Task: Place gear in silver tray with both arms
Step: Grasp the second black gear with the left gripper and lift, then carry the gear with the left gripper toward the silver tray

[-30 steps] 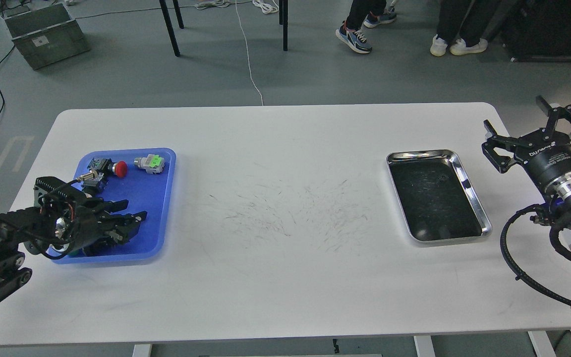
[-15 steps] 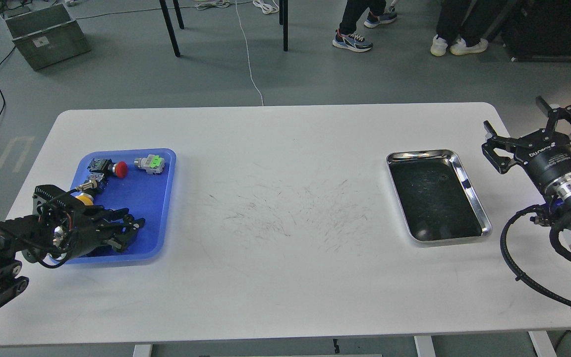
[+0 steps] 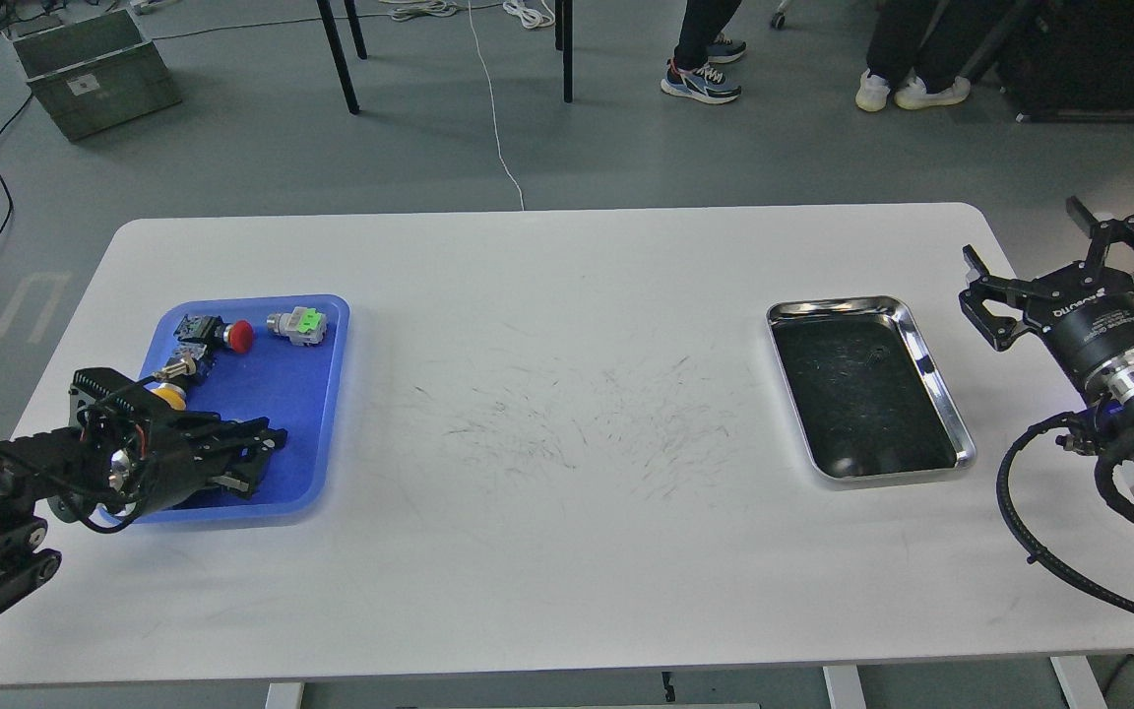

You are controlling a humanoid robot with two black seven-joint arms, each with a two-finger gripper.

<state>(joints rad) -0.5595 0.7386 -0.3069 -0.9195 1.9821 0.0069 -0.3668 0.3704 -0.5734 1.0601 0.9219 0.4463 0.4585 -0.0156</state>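
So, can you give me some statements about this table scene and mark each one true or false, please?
1. The silver tray lies on the table's right side. True.
2. The left gripper is over the silver tray. False: it is over the blue tray.
3. The right gripper holds a red button. False: its fingers are spread and hold nothing.
4. The red button part lies in the blue tray. True.
5. The two trays touch. False: they are far apart.
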